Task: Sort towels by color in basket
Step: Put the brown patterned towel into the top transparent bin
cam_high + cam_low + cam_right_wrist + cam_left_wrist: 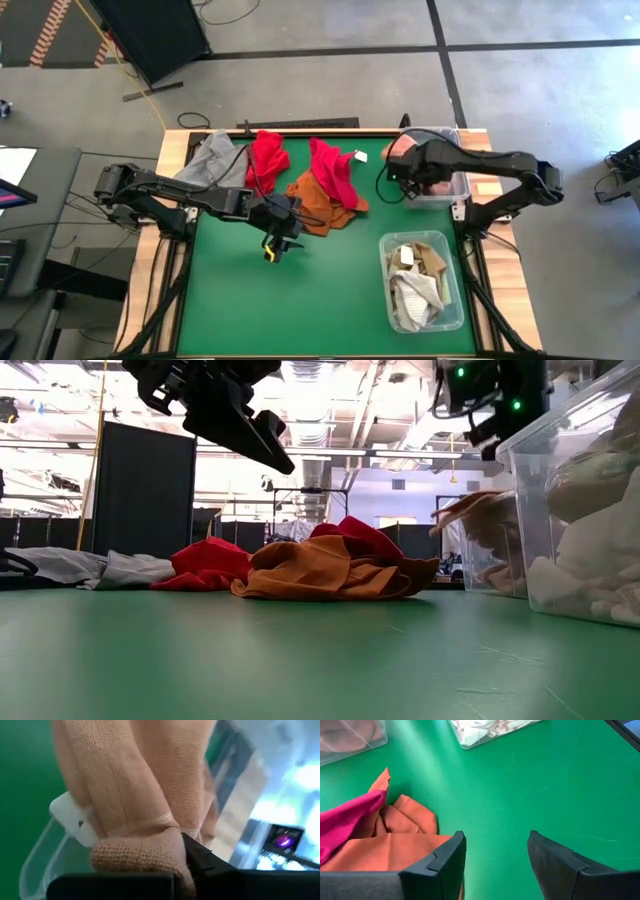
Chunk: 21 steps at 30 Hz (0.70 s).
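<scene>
My right claw point(182, 847) is clamped on a peach towel point(135, 785) with a small white tag point(75, 822), holding it over the far clear bin point(455, 185) at the right edge of the green surface point(320, 300); in the low view the cloth point(470, 510) hangs at that bin's left rim. My left claw point(495, 857) hovers above the middle of the surface with its fingers point(445, 862) wide apart and nothing between them, just near-side of the orange towel point(315, 200). I see 2 red towels, one point(267, 155) far and left of centre, the other point(333, 172) lying over the orange one. A grey towel point(212, 160) sits at the far left. The near clear bin point(440, 310) on the right holds white and tan towels point(412, 280).
</scene>
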Each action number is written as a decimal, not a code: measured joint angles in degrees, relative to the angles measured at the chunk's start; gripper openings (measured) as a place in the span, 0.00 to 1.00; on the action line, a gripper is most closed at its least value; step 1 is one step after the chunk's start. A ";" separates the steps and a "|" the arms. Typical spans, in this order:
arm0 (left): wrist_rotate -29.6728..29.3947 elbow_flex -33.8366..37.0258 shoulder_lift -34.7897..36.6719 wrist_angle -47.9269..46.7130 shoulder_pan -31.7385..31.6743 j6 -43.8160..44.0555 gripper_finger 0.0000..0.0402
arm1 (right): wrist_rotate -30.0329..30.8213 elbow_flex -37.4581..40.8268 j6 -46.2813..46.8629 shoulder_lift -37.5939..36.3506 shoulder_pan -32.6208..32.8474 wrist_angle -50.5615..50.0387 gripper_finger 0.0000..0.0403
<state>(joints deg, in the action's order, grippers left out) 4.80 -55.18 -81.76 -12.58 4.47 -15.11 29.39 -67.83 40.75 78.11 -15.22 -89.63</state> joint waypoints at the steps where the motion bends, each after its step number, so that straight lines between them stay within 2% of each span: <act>1: 0.00 0.00 0.00 -0.01 0.00 0.02 0.51 | -1.49 0.79 -0.22 -0.02 -0.79 0.69 0.08; 10: 0.00 0.00 0.00 -0.04 0.00 -0.07 0.51 | -5.80 5.05 -5.26 -0.26 -3.43 8.27 0.07; 16: 0.00 0.00 0.00 -0.07 0.00 -0.04 0.51 | -12.48 5.24 -11.75 -0.26 -4.16 18.14 0.08; 21: 0.00 0.00 0.00 -0.74 0.00 0.00 0.51 | -16.21 5.24 -14.10 -0.26 -4.14 22.24 0.08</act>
<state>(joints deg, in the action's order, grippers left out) 4.80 -55.18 -81.76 -13.32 4.47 -15.11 13.18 -62.59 26.65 77.84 -19.35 -67.39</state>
